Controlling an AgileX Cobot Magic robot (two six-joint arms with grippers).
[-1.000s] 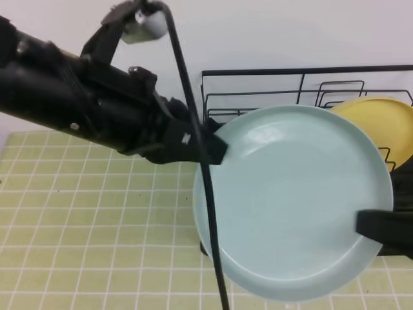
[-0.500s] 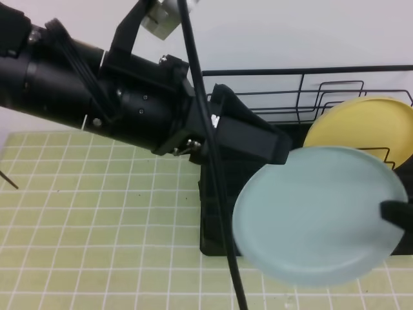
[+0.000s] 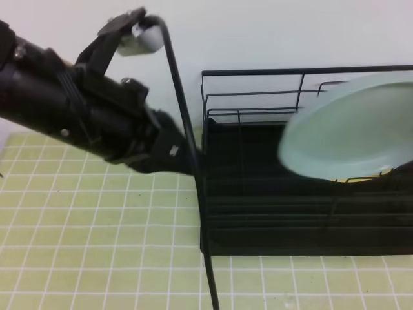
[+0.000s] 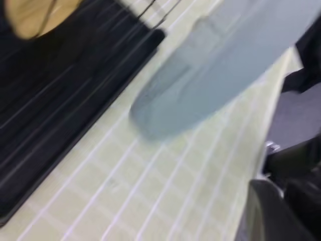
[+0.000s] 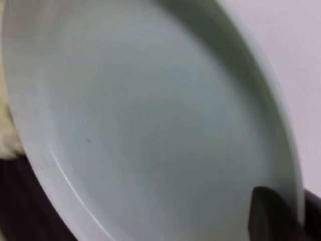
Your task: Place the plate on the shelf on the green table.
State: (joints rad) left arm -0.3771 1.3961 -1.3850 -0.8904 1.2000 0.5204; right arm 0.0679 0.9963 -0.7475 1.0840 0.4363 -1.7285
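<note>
High view: the plate [image 3: 352, 126] hangs tilted above the shelf [image 3: 258, 194] on the green bench [image 3: 97, 245]. Left wrist view: blurred; left end effector's opening cannot be told. Right wrist view: right end effector [image 5: 273, 213] apparently clamped on the plate's rim.

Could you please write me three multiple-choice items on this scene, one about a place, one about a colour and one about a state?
1. Where is the plate?
A. flat on the green table
B. in the air over the shelf
C. under the rack

2. What colour is the green table?
A. light yellow-green tiles
B. dark red
C. plain white

3. How is the right gripper?
A. wide open, empty
B. resting on the tiles
C. shut on the plate

Answers: B, the plate hangs tilted above the rack tray; A, pale green squares with white grout; C, a dark finger sits on the plate's rim.
</note>
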